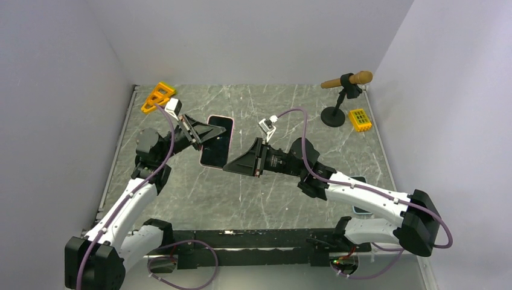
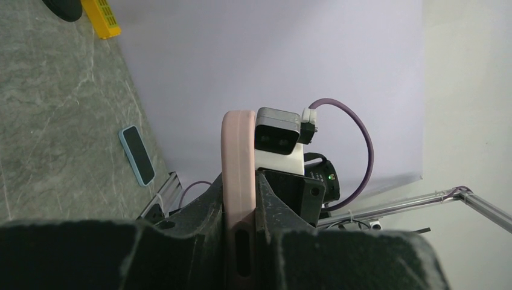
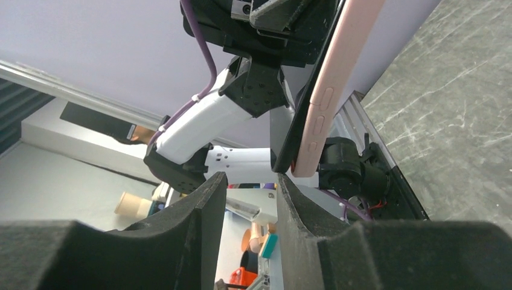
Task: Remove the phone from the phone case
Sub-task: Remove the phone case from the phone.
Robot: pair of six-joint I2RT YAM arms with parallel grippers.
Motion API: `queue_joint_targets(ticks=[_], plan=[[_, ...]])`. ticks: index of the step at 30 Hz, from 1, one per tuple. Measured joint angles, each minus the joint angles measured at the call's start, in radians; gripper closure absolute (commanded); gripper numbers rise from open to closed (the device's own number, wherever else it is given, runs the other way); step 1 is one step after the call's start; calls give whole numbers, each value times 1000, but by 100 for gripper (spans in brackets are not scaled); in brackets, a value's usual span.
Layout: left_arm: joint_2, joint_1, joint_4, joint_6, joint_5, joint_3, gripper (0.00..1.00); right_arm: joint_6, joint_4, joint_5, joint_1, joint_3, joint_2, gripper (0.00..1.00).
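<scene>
Grey marble table (image 1: 253, 199) between white walls, left gripper (image 1: 204, 134) clamped on the pink case (image 2: 237, 157) with the phone (image 1: 218, 139) inside, raised over mid-table, right gripper (image 3: 251, 184) just beside it, fingers apart, touching nothing, blue phone (image 2: 137, 155) lying far right.

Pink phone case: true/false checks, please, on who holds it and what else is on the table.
The left gripper holds the black phone in its pink case above the grey marble table. True.
The right gripper is clamped on the case. False: its fingers are apart, nothing between them.
A light-blue phone lies flat on the table. True.
The yellow block sits by the left arm. False: it is far right, beside the black microphone stand.
</scene>
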State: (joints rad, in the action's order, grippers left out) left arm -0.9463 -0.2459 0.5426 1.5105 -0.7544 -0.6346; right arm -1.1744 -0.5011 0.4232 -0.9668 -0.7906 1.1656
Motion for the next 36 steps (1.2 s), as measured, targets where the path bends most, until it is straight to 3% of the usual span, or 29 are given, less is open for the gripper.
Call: queue_joint_targets(ticks=[13,18,19,21,22,24,26,29,36], plan=[[-1,-26,13,-6,31,2,100,-6,-18,4,-3,-29,69,61],[-1,-39,11,-8,78,3,100,-27,-18,11,13,-67,114,81],[-1,-39,11,-11,86,5,96,-37,-24,12,19,-68,124,86],[0,-39,13,-17,101,11,70,-67,-32,26,33,-68,141,96],[0,-39,18,-21,106,14,53,-90,-39,40,40,-68,151,100],[0,-38,42,-34,109,29,25,-126,-62,72,51,-68,168,100],[1,-35,59,-34,101,51,9,-150,-98,99,60,-68,172,100],[8,-28,71,-41,59,68,1,-195,-143,119,66,-64,172,100],[175,18,27,-173,-88,87,1,-258,-205,71,103,-30,172,100]])
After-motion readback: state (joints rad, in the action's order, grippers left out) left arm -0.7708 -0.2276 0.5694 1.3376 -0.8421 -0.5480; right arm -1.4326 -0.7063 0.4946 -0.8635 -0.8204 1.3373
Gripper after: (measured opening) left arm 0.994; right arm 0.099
